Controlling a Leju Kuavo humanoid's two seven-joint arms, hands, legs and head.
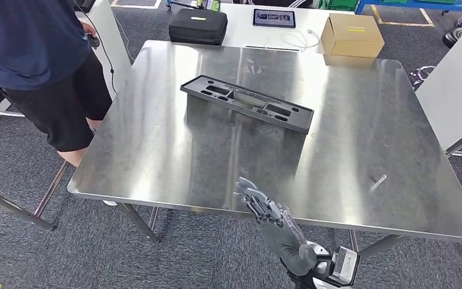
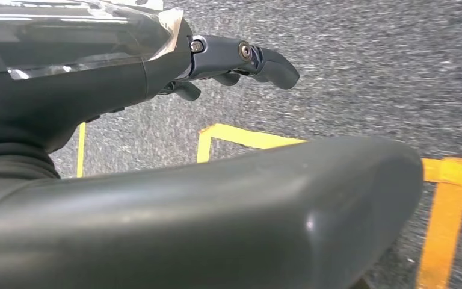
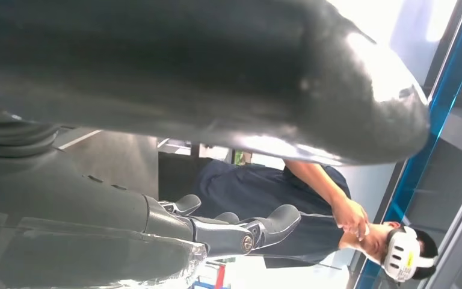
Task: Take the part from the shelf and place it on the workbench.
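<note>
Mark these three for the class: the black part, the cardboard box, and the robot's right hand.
black part [image 1: 246,102], head view, middle of its recessed top.
cardboard box [image 1: 352,31], head view, top face.
right hand [image 1: 263,206], head view, back of the hand.

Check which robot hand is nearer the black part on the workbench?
Right. The right robot hand is raised at the workbench's near edge, facing the black part. The left robot hand hangs over the floor.

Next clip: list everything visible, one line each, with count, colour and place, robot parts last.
part: one, black, flat on the workbench, far half
workbench: one, steel, centre
cardboard box: one, tan, white table behind
case: one, black, same table
tablet: one, dark, same table
floor tape: yellow, on grey carpet
person: one, dark clothes, at the workbench's far left corner
right hand: fingers apart, holds nothing, over the near edge
left hand: holds nothing, above the floor
</note>
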